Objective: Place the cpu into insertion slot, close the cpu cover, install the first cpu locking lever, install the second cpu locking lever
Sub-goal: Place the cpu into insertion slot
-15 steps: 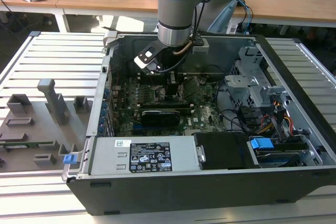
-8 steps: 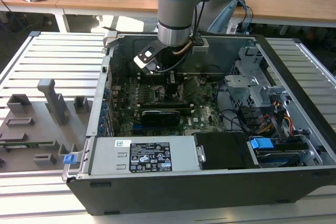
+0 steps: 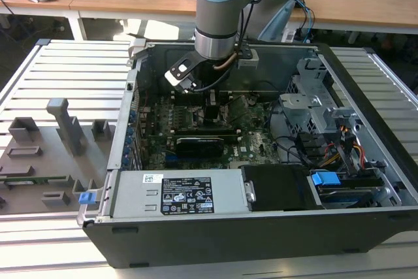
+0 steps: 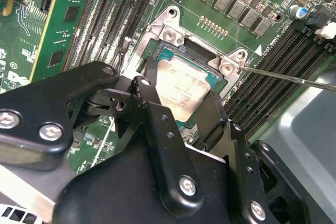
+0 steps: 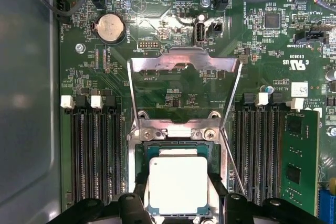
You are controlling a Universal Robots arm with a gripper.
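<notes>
From the exterior view you get the arm reaching down into the open computer case (image 3: 261,234), with the gripper (image 3: 212,110) low over the motherboard (image 3: 160,134). A white printed label (image 3: 187,195) lies on the grey power supply box (image 3: 134,194) at the case's near edge. The first wrist view shows you what the arm hides there. The cpu (image 5: 178,184) is over the insertion slot (image 5: 157,146), and 2 black fingers (image 5: 132,205) are set wide against its opposite edges. You cannot tell whether it is fully seated. The cpu cover (image 5: 152,61) stands flipped open beyond the slot. In the second wrist view, 1 thin locking lever (image 4: 283,75) juts out beside the slot.
</notes>
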